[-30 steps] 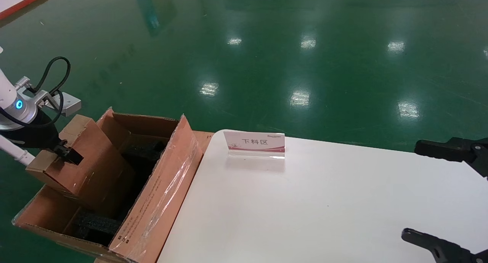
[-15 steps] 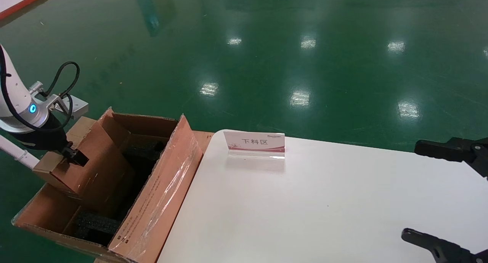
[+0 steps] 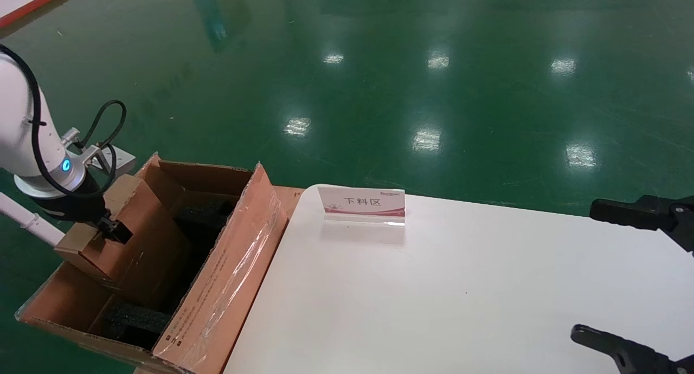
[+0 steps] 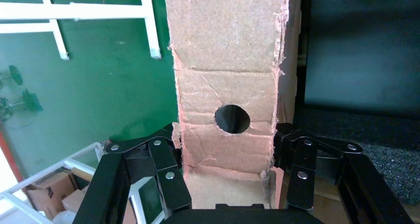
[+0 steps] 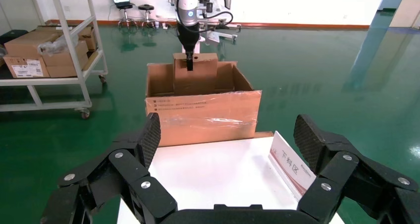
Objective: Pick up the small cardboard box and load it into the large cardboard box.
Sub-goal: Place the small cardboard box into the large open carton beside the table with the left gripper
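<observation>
1. Left gripper (image 4: pixel 228 169) clamped on small cardboard box (image 3: pixel 127 227) — tilted, partly inside large cardboard box (image 3: pixel 217 265).
2. Level it, lower slowly; foam clearance probably tight.
3. Right gripper (image 5: pixel 228 144) open, idle above the table.

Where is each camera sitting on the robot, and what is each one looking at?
Head view: on the head, looking down at the white table; left pincer on the left, right pincer on the right.
Left wrist view: on the left wrist, facing the small cardboard box its pincer grips.
Right wrist view: on the right wrist, looking across the table.
Shared: the large cardboard box shows in head and right wrist views.
</observation>
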Robot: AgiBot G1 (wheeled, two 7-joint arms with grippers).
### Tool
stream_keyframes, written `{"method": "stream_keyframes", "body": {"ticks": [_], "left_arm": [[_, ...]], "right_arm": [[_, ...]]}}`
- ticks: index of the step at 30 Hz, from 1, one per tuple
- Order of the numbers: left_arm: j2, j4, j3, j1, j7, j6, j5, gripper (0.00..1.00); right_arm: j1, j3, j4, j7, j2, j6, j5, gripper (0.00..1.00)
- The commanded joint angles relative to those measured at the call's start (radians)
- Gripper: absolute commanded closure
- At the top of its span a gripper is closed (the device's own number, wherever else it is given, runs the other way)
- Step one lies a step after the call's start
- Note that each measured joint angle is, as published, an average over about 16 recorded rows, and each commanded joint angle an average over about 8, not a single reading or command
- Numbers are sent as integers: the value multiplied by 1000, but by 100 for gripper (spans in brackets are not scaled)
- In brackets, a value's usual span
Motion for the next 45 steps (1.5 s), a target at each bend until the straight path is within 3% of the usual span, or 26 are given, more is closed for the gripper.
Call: {"method": "stream_keyframes", "body": {"ticks": [1,45], "left_arm": [[5,2,2,10,-6,-1,0,100],[110,70,23,119,-164,-70,50,100]], "right_arm": [[0,0,0,0,0,0,0,0],[0,-2,0,-1,1,1,1,0]]}}
